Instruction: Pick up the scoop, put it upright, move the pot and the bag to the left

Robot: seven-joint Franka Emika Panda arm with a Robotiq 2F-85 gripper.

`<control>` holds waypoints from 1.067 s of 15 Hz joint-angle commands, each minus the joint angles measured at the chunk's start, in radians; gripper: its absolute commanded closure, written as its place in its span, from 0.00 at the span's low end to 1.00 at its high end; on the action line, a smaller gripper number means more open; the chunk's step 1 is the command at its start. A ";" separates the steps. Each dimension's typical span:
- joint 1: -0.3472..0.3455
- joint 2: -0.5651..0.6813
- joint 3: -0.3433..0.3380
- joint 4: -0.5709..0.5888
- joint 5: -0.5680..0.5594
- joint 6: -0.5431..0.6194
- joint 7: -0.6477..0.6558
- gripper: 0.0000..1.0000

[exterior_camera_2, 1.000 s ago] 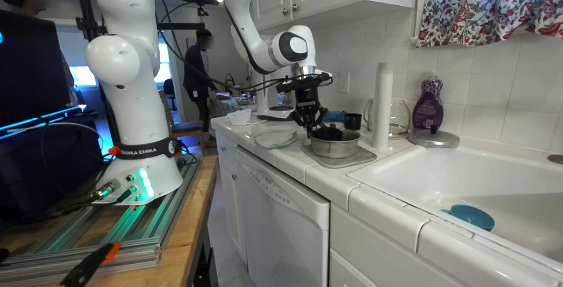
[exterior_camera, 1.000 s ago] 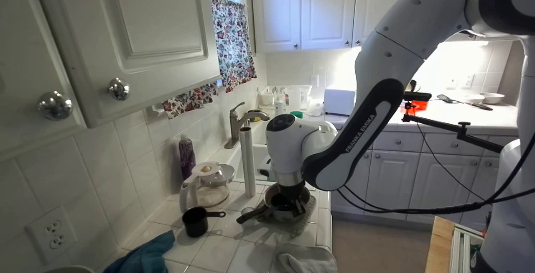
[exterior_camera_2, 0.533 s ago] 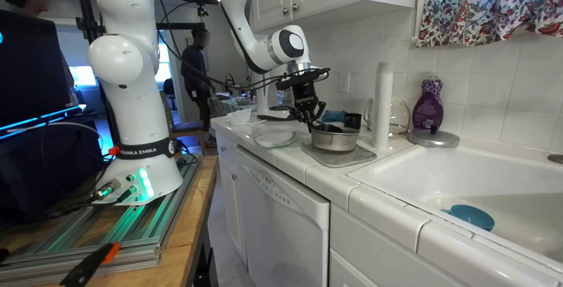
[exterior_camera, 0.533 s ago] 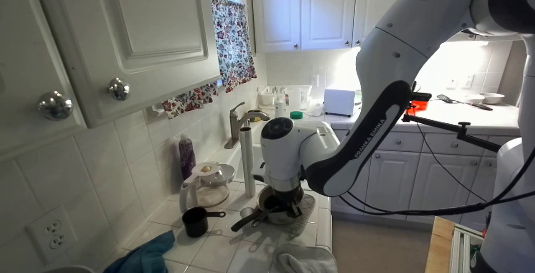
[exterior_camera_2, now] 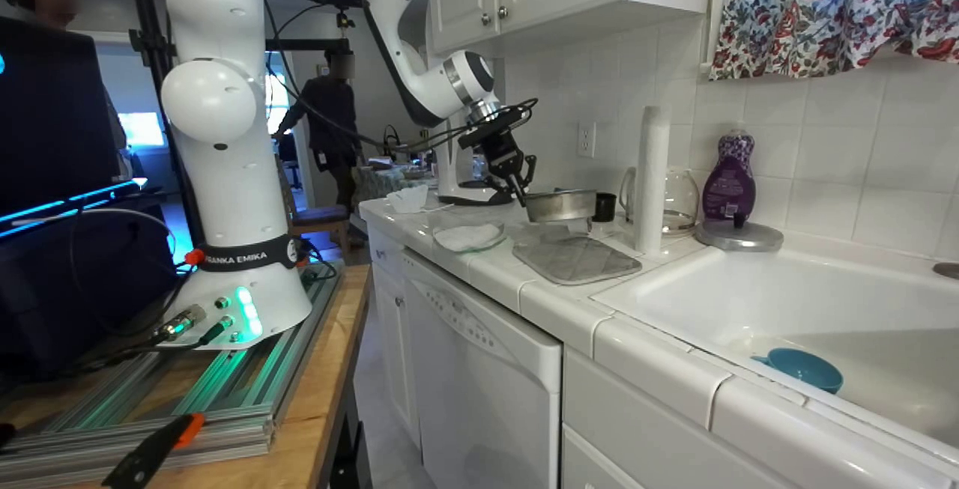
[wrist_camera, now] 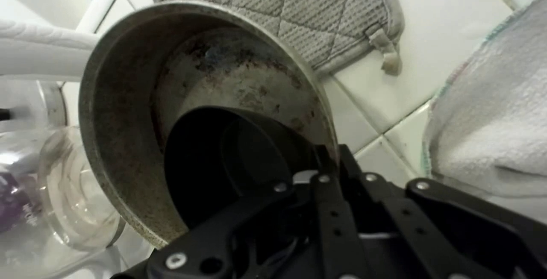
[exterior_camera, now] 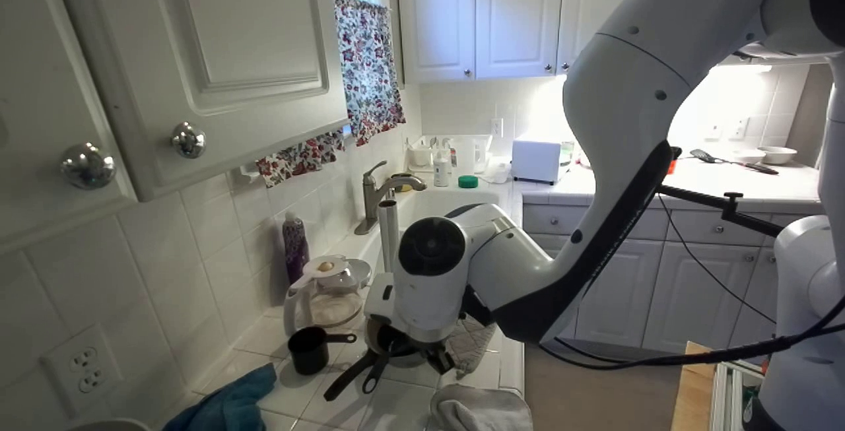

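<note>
Pot [exterior_camera_2: 562,206], wide and grey, hangs just above a white tiled bench [exterior_camera: 389,411], its rim clamped in the black pincer [wrist_camera: 336,156]. Inside the pot rests a black scoop [wrist_camera: 243,151], mouth facing the viewer in the wrist view. In an exterior view, the scoop's handle, with a loop at its tip, sticks out beside the pot's thicker handle. A quilted grey mat [exterior_camera_2: 577,258] lies flat on the bench, next to and lower than the pot. A second scoop [exterior_camera: 310,350], also black, stands upright on the bench, apart from the pot, its handle pointing toward it. Near that second scoop sits a glass carafe [exterior_camera: 333,302] with a white grip, and beyond the carafe a purple bottle [exterior_camera: 295,246] stands upright. A white tube [exterior_camera_2: 652,182] stands near the carafe. A round lid [exterior_camera_2: 738,236] lies beside the white sink [exterior_camera_2: 824,287], in which a blue cup [exterior_camera_2: 802,369] rests. A blue cloth [exterior_camera: 228,399] and a grey towel [exterior_camera: 482,410] lie on the bench.
</note>
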 commanded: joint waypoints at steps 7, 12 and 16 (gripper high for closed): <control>-0.034 0.045 0.042 0.000 -0.022 0.312 -0.161 0.98; -0.137 0.020 0.057 -0.115 0.081 0.478 -0.508 0.98; -0.092 0.060 0.035 -0.067 0.021 0.428 -0.397 0.93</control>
